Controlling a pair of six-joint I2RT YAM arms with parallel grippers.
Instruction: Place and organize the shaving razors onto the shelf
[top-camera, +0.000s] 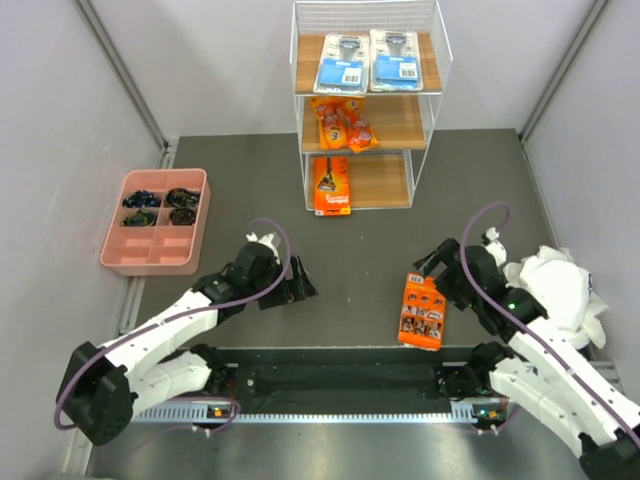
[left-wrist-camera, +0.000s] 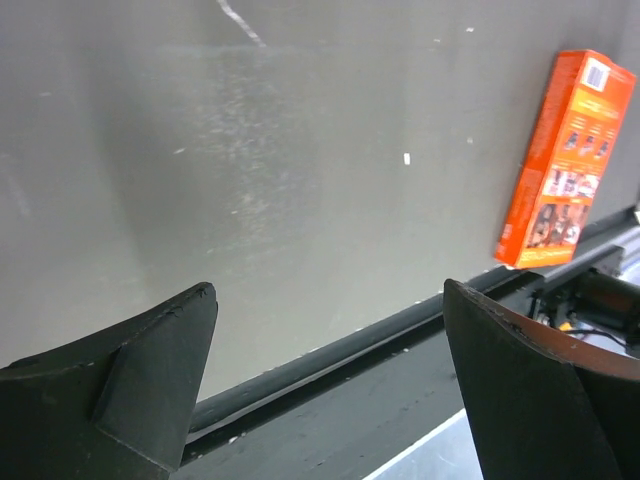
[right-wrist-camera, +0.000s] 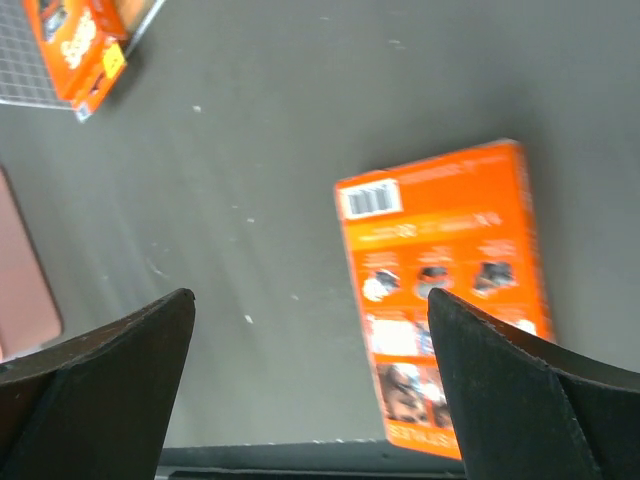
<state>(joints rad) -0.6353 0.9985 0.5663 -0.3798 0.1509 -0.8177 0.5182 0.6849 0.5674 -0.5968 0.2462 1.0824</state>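
We judged ourselves on the last pack. The flat orange card of razors (top-camera: 422, 312) lay barcode side up on the dark grey desk (top-camera: 380, 235), just beside our right claw (top-camera: 428, 262) on its near side. In the wrist view it sat slanted, mostly under the right-hand finger. That claw's jaws stood wide apart, gripping nothing. Our left claw (top-camera: 300, 285) was likewise spread and empty over bare desk, with the card well off to its right.

Far ahead of both claws stood the tall white wire shelf (top-camera: 390, 182). It carried two clear-and-blue blister cards (top-camera: 343, 62) on top, two small orange pouches (top-camera: 340, 122) in the middle and a long orange-black box (top-camera: 332, 185) at the bottom.

Next, we reckoned, the right claw needed to centre over the card, turn to match its slant and pinch it across its narrow width. A card lying this flat could slip. The bare board beside the box looked the likely spot.
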